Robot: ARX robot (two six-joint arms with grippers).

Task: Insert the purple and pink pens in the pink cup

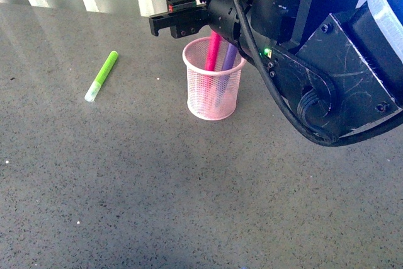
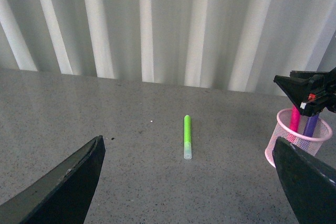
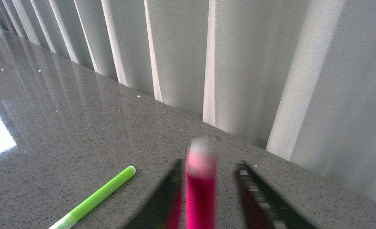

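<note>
Two markers stand in the pink cup [image 1: 214,88] already: the pink pen [image 1: 213,52] at about 11 o'clock inside the rim, the purple pen [image 1: 229,58] leaning just beside it toward 1 o'clock. The cup sits a little above and right of table centre in the front view, directly under the right gripper [image 1: 189,20], which hangs above the rim. Right wrist view shows the pink pen [image 3: 201,191] upright between the two dark fingers [image 3: 259,200], a visible gap on each side; jaws look parted and not pressing the barrel, though the picture is blurred there. Judgement: this is the release-and-withdraw step, task close to done. To do it well, keep the jaws wide, lift straight up along the pen's axis until the fingertips clear the cap, then swing away; any sideways drift risks catching the pen and tipping the light mesh cup. Left gripper [image 2: 189,182] is spread wide, holding nothing, well away to the cup's 9 o'clock. Lime-green marker [image 1: 101,76] lies flat on the grey table [image 1: 157,187] at 9 o'clock from the cup, well apart; leave it. No brand, label or writing is legible on pens, cup or arms.
</note>
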